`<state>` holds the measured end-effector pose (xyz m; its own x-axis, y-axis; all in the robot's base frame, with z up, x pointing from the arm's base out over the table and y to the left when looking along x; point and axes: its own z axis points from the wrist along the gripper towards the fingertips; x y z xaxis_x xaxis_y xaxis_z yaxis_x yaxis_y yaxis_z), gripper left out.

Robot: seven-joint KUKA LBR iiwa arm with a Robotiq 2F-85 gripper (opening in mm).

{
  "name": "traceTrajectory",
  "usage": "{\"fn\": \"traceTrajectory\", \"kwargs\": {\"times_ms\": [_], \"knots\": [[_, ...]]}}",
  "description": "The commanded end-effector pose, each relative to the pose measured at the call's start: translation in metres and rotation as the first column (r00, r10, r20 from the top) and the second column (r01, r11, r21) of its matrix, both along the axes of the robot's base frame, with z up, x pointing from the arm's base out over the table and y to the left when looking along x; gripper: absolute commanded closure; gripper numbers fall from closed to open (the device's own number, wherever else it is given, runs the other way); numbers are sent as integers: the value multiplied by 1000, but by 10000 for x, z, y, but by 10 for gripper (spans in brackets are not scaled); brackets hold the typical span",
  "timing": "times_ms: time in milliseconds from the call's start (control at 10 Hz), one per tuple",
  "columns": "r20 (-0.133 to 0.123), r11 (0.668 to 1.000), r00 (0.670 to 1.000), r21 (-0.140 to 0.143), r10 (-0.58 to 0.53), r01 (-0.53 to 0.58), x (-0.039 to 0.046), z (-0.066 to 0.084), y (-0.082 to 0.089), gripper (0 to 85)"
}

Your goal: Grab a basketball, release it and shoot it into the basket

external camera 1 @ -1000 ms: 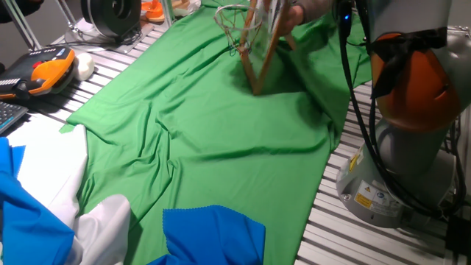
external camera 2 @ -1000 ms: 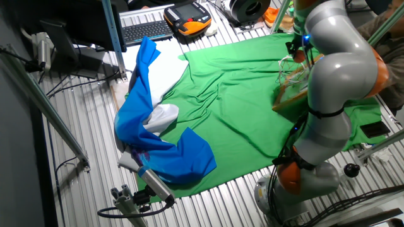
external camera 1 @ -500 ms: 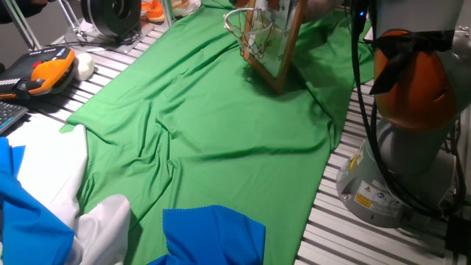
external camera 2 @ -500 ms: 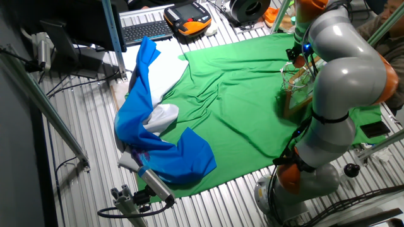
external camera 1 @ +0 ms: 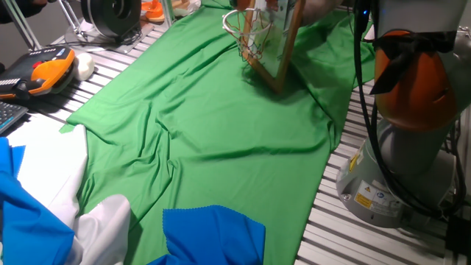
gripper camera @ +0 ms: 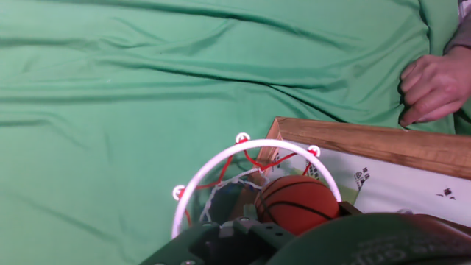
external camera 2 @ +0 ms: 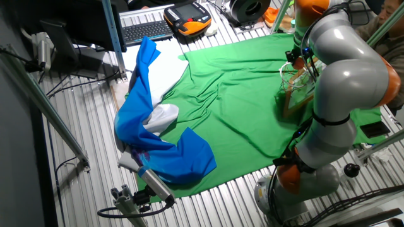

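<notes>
Directly beneath the gripper (gripper camera: pixel 294 232), the ball (gripper camera: pixel 296 204) was over the rim of the basket (gripper camera: pixel 221 165), held in the fingers. A person's hand (gripper camera: pixel 436 87) rested on the green cloth (gripper camera: pixel 147 96) just beyond the backboard's wooden frame.

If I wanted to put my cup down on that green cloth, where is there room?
The green cloth lies bare, though wrinkled, through its middle, between the blue fabric at one end and the basket at the other. Around the basket it is crowded: the robot's hand hangs over the rim with the basketball, and a person's hand rests beside the backboard.
</notes>
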<state>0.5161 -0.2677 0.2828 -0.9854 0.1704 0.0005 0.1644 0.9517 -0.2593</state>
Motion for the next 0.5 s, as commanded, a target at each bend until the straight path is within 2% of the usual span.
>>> {"fn": "traceTrajectory", "kwargs": {"times_ms": [0,200,300,400], "knots": [[-1,1000,1000,2,-4,4,-1,-1,0,340],[2,999,1000,12,-30,30,0,-1,1,340],[-12,998,998,13,-54,54,0,0,3,170],[-4,998,998,14,-63,63,1,3,4,170]]}}
